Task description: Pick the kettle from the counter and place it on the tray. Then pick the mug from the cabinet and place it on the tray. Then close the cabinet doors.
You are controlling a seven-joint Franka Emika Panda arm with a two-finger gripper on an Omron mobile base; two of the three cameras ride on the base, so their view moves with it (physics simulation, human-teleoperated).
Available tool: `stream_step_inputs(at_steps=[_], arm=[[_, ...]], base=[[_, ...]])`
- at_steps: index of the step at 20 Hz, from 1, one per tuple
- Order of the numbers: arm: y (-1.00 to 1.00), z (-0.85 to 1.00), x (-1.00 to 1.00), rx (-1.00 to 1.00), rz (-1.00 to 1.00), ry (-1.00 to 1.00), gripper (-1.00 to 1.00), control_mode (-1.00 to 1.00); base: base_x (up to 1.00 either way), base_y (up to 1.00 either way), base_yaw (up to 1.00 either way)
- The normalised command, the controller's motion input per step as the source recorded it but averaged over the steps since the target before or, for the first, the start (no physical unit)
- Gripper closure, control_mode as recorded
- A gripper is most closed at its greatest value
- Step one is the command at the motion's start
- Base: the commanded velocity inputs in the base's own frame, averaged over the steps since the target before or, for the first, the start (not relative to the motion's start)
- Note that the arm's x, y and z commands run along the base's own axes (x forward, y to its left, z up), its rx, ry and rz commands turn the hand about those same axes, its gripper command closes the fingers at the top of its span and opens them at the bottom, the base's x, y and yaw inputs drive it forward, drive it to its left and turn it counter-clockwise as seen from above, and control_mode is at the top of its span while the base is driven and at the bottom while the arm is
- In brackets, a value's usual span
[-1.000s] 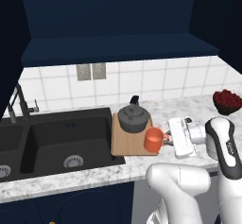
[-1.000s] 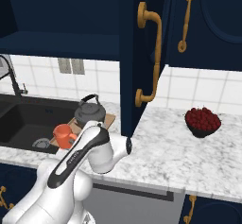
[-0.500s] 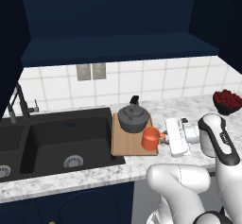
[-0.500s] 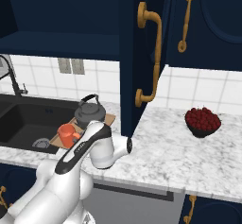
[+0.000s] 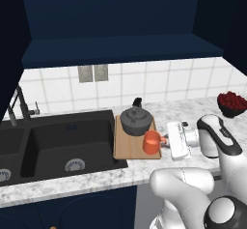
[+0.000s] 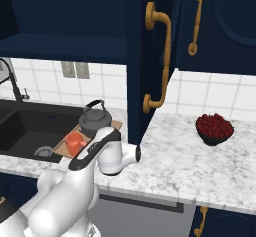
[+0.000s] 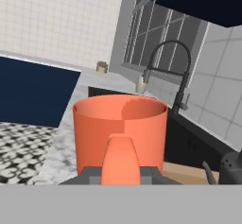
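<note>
Since the earlier frames the mug (image 5: pixel 151 142) has been carried left and lowered to the near right corner of the tray (image 5: pixel 126 148), and the arm has followed it. Nearest, the gripper (image 7: pixel 121 173) is clamped on the mug's loop handle, which the hand view shows rising between the dark tips with the orange wall upright behind it. That sideways hold by the handle is judged to keep the mug level while it is brought down. Whether its base already rests on the board cannot be told from the left base view, where it overlaps the tray's edge. Just beyond, the kettle (image 5: pixel 136 120) is seated on the far half of the tray, so the first step is judged done. The right base view adds what the left lacks: an open cabinet door (image 6: pixel 150 56) with its gold handle standing over the counter (image 6: pixel 180 161), still to be shut. All three views show the black tap (image 7: pixel 175 72) over the sink.
</note>
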Motion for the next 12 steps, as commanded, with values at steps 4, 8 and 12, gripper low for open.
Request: stream_step_inputs(at_steps=[4, 8, 12], arm=[[0.0, -0.2, 0.16, 0.0, 0.0, 0.03, 1.0, -1.0], [0.0, -0.19, 0.17, 0.0, 0.0, 0.02, 1.0, -1.0], [0.0, -0.19, 0.21, 0.0, 0.0, 0.03, 1.0, -1.0]], base=[[0.0, 0.0, 0.0], [0.0, 0.0, 0.0], [0.0, 0.0, 0.0]])
